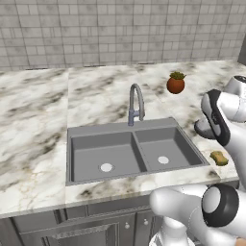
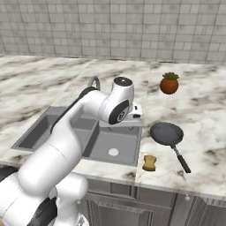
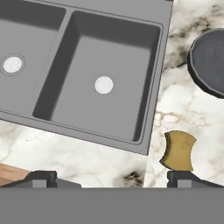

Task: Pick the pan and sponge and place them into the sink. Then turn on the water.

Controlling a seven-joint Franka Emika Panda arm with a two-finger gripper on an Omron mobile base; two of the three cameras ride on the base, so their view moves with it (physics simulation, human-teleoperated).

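Hovering over the sink's [image 3: 157, 65] right basin edge, the hand [image 3: 111, 177] is spread wide and holding nothing. The pan [image 2: 167, 133] and sponge [image 3: 178, 151] are sitting on the tabletop [image 2: 203, 110] just right of the sink. I'd be centering over the pan's handle [image 2: 181, 160] before dropping down.

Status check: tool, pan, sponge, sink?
Tool open, empty, above the sink's right edge. Pan and sponge on the counter right of the sink. Basins empty, path unobstructed.
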